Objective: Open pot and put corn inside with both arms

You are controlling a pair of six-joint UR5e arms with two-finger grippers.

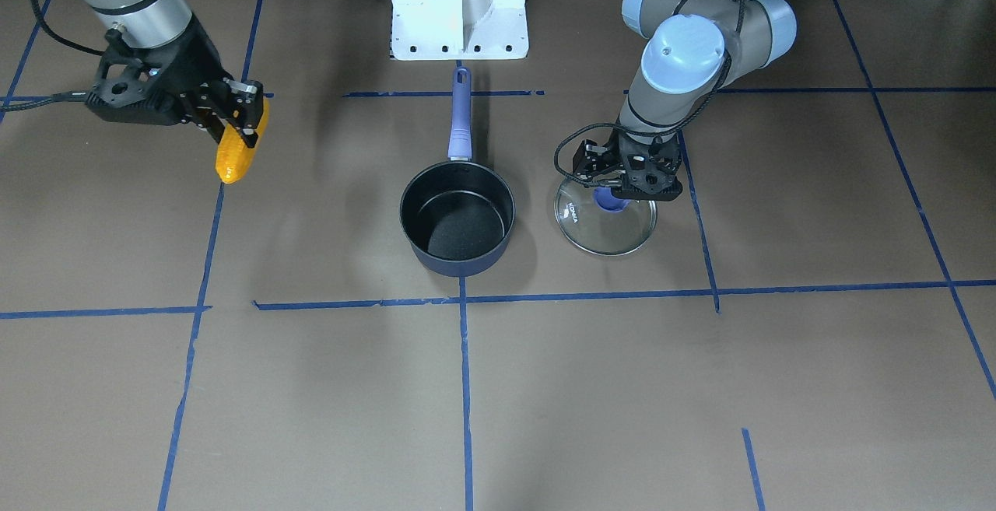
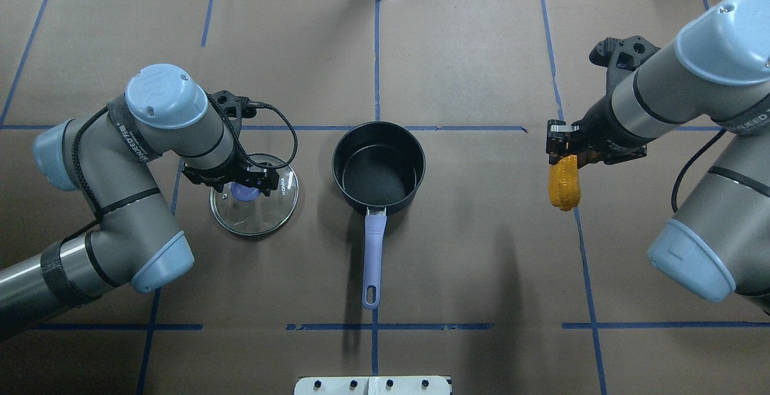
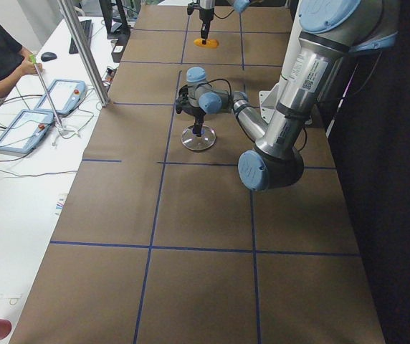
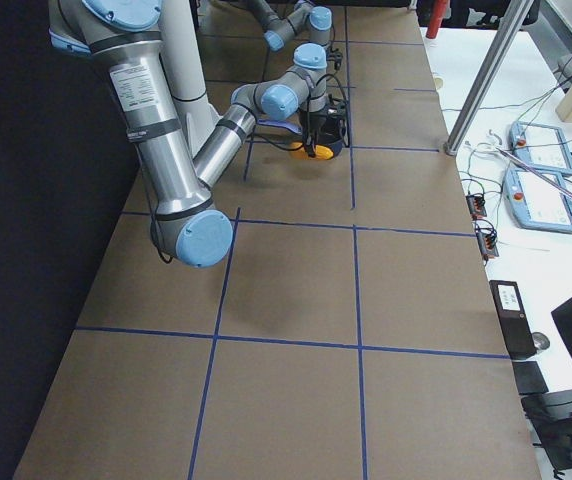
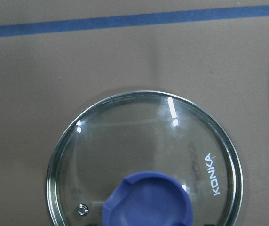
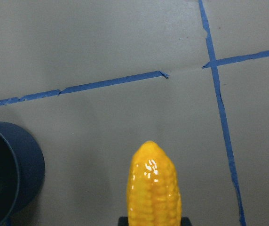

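Brown paper covers the whole desk point(image 2: 481, 251), split into big squares by blue tape lines point(image 2: 376, 52). Dead centre sits the small dark navy pot point(image 2: 378, 180) with the speckled black inside. It's upright and uncovered, and its long lavender straight handle point(image 2: 373, 244) points back at the robot's white base mount point(image 1: 459, 21).

Just beside the pot on the robot's left is the round glass lid point(image 2: 258, 219) with a metal rim and KONKA lettering. It lies flat on the desk, close to the pot but not touching it. The left hand point(image 2: 239, 183) points straight down over the lid's blue-purple knob point(image 5: 148, 200). The left wrist cam only catches the knob at the bottom edge and no clear view of the fingers, but that hand is wide open, not clamped on the knob.

The right hand point(image 2: 562, 150) is way off on the robot's right, closed tight on the middle of the small bumpy orange-yellow toy corn point(image 2: 564, 187). The rest of the cob sticks out past the fingers on both sides, held roughly level. The corn is well apart from the pot, with no part of it over the rim. On the right wrist cam the pot's wall just peeks in at the left edge while the corn fills the bottom middle.
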